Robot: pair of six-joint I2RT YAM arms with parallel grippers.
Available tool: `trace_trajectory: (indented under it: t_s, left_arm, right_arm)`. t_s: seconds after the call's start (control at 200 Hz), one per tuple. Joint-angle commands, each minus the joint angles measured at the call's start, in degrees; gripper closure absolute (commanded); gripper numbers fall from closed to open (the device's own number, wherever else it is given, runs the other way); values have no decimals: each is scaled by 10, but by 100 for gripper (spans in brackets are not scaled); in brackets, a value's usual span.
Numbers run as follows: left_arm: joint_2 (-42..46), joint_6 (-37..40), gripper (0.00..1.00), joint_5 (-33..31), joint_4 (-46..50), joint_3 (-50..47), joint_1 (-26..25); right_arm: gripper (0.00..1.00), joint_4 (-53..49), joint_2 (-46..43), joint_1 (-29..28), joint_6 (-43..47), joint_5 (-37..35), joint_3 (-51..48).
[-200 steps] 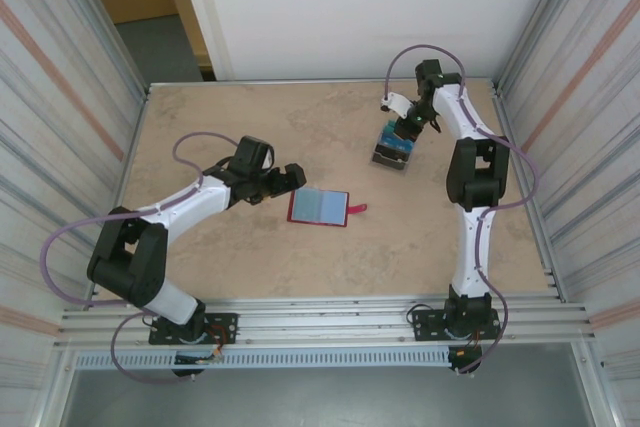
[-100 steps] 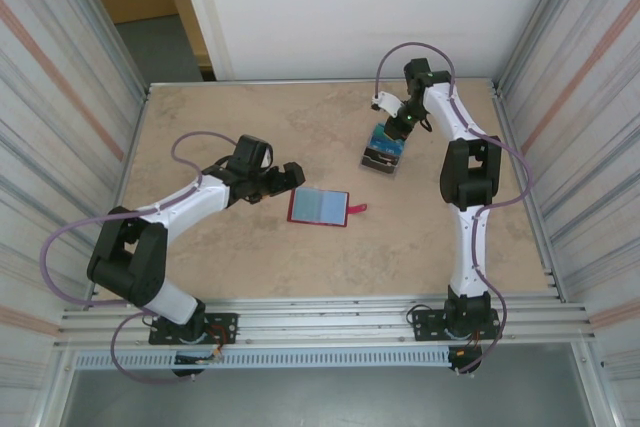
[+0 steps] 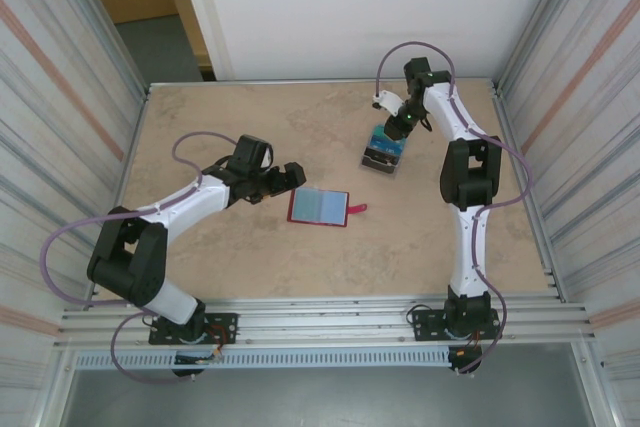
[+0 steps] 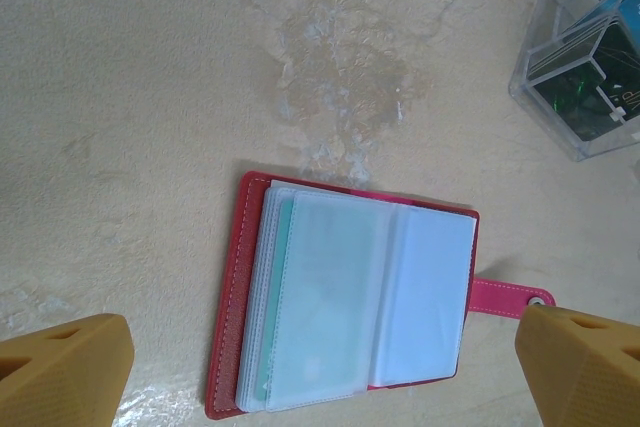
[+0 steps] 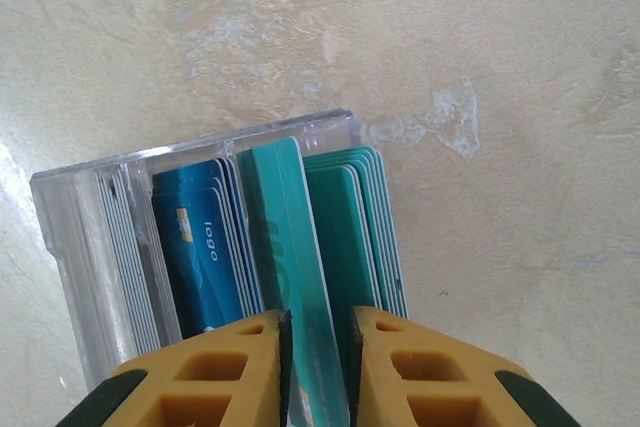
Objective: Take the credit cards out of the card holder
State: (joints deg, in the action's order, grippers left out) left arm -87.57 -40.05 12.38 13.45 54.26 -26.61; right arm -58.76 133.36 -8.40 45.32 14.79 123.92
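Right gripper (image 5: pixel 318 339), just shifted left with the clear box (image 5: pixel 70 217), straddles a teal card (image 5: pixel 290 237) standing in it, pinch or release unclear; left gripper (image 4: pixel 325 362) hangs wide open by the holder (image 4: pixel 225 347) mid-table, pockets pending.

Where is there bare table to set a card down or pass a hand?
Free: the far-left table between back edge and left arm; the near strip between card holder and rail. Crowded: far right, where the right fingers straddle a card in the clear box; mid-table, left fingers close to the card holder.
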Motion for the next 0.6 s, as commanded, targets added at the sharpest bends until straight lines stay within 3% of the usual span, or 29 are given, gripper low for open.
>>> trace_trajectory:
  t_s: [0.0,0.276,0.356,0.436,0.491,0.536,0.541,0.551,0.561,0.571,0.596]
  left_arm:
    - [4,5,1,3,-1,11,4]
    - [18,8,1,-8,8,9,4]
    - [30,6,1,-16,9,2,8]
    - [46,-2,1,-20,3,-15,17]
    - [56,-9,1,-20,-2,-28,27]
    - [65,-12,1,-19,-5,-38,35]
    - [66,-12,1,-19,-5,-39,36]
    - [68,-13,1,-19,-5,-41,38]
    - [70,-13,1,-20,-6,-43,40]
    - [73,-13,1,-20,-6,-45,41]
    - [77,-14,2,-22,-6,-49,45]
  right_arm:
    - [77,-13,-51,-4,-30,-5,12]
    - [76,18,-131,-1,-185,0,9]
    - [80,31,-165,-7,-247,13,-12]
    - [82,63,-200,-30,-331,-40,-51]
    - [77,65,-214,-53,-373,-88,-68]
    - [61,57,-221,-73,-398,-118,-84]
    - [55,56,-222,-76,-401,-120,-86]
    - [22,54,-223,-81,-405,-123,-90]
    - [5,53,-225,-86,-408,-124,-95]
    - [1,51,-226,-91,-409,-125,-99]
    - [1,47,-228,-106,-417,-132,-110]
